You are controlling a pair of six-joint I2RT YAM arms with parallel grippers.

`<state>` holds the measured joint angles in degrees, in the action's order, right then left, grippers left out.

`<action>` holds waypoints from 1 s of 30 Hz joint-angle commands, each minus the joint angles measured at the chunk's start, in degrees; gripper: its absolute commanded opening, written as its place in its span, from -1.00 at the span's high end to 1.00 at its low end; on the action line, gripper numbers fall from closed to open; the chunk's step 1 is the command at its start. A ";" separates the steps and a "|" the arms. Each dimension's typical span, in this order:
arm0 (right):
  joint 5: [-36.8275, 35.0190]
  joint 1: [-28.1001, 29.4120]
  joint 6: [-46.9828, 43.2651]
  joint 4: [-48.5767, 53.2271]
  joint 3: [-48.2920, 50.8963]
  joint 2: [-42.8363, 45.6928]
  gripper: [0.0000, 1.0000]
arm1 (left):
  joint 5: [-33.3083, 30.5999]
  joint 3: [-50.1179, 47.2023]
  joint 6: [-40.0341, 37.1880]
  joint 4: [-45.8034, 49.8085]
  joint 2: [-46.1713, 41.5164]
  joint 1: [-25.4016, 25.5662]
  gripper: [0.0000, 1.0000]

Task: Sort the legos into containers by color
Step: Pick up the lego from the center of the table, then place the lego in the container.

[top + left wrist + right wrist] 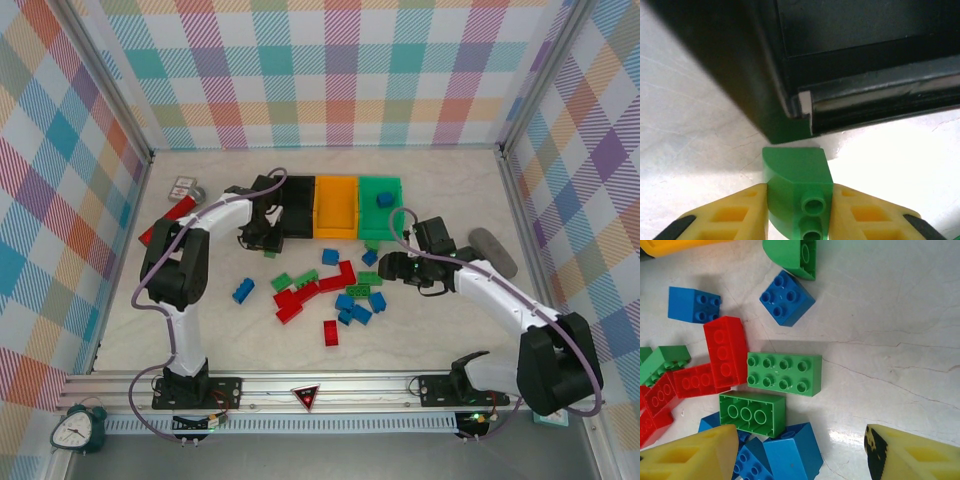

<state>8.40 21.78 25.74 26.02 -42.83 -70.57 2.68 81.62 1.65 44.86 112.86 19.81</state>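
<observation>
One green brick (pixel 797 185) sits low in the middle of the left wrist view, pinched in the left claw (pixel 797 215). The yellow fingers (pixel 735 215) press on its two flat sides, and its studs point at the camera. It looks hard, light and smooth, so I think it can slip if the squeeze is weak. The flat sides are the best place to hold it, not the bumpy top. Just above it is a corner of the black bin (pixel 850 60), very near.

More bricks (pixel 330 295), red, green and blue, lie loose in the middle of the top view. The right claw (pixel 800 440) hangs over them, spread wide, with nothing in it.

Behind the pile, next to the black bin, stand the orange bin (pixel 335 210) and the green bin (pixel 375 222). A blue brick (pixel 385 199) lies in the green one.

The table (pixel 450 170) is pale, flat and shiny, so bricks may slide on it. Checked walls (pixel 330 70) stand close on three sides, so there is little room at the edges.
</observation>
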 commanded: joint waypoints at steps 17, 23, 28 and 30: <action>0.66 0.37 0.74 -1.57 0.46 0.44 -0.37 | 2.10 3.26 2.65 -2.59 -17.39 1.02 0.44; 2.08 0.80 1.44 -1.35 0.44 0.49 -0.37 | 2.57 14.22 3.62 -1.47 -7.81 1.19 0.37; 1.19 1.08 1.66 0.90 1.48 2.65 -0.37 | 0.91 19.56 3.81 1.40 -2.96 1.32 -0.09; 1.09 1.09 2.09 0.88 2.56 3.04 -0.37 | 1.25 17.55 3.76 -0.04 -4.46 1.63 -0.27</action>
<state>9.08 22.55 26.65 25.54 -42.13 -68.95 3.86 99.22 5.23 43.46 109.95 20.60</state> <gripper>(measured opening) 0.684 0.611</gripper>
